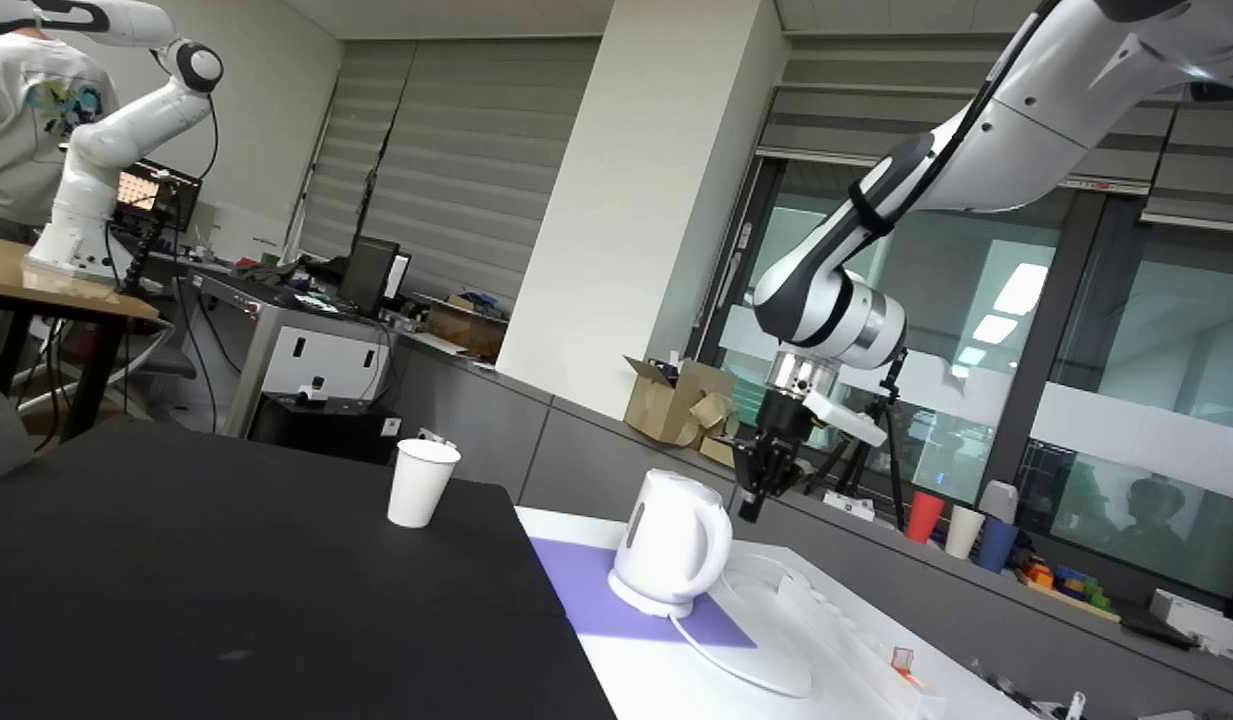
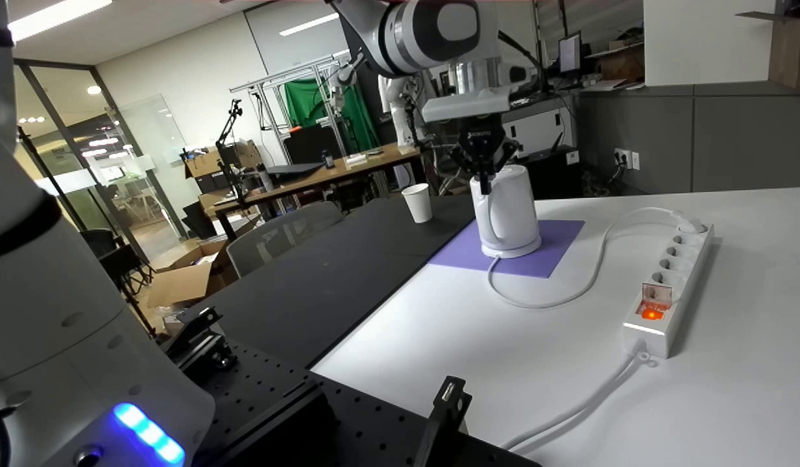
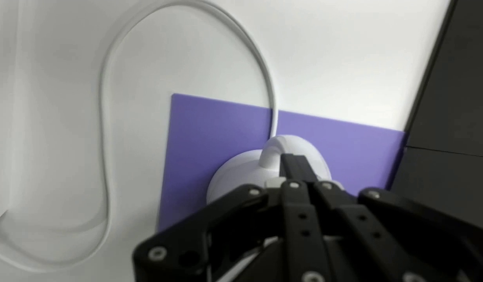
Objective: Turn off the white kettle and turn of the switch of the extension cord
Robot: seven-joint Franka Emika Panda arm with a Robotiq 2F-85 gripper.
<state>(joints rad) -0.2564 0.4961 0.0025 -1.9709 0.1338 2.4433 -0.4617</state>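
The white kettle (image 1: 661, 540) stands upright on a purple mat (image 2: 562, 243), its loop handle towards the robot; it also shows in an exterior view (image 2: 515, 207) and the wrist view (image 3: 237, 172). My gripper (image 1: 749, 508) is shut and empty, pointing down beside the handle top, with a small gap in that view. In an exterior view the fingertips (image 2: 484, 185) overlap the handle top; in the wrist view the fingertips (image 3: 298, 166) partly hide the handle and lid. The white extension cord (image 2: 682, 275) lies right of the kettle, its switch (image 2: 651, 314) glowing orange under a raised clear cover.
A white cable (image 2: 597, 266) curves from the kettle base to the far end of the strip. A white paper cup (image 1: 422, 483) stands on the black table (image 1: 276, 570) beside the white table (image 2: 536, 363). Another cable (image 2: 581, 408) leaves the strip's near end.
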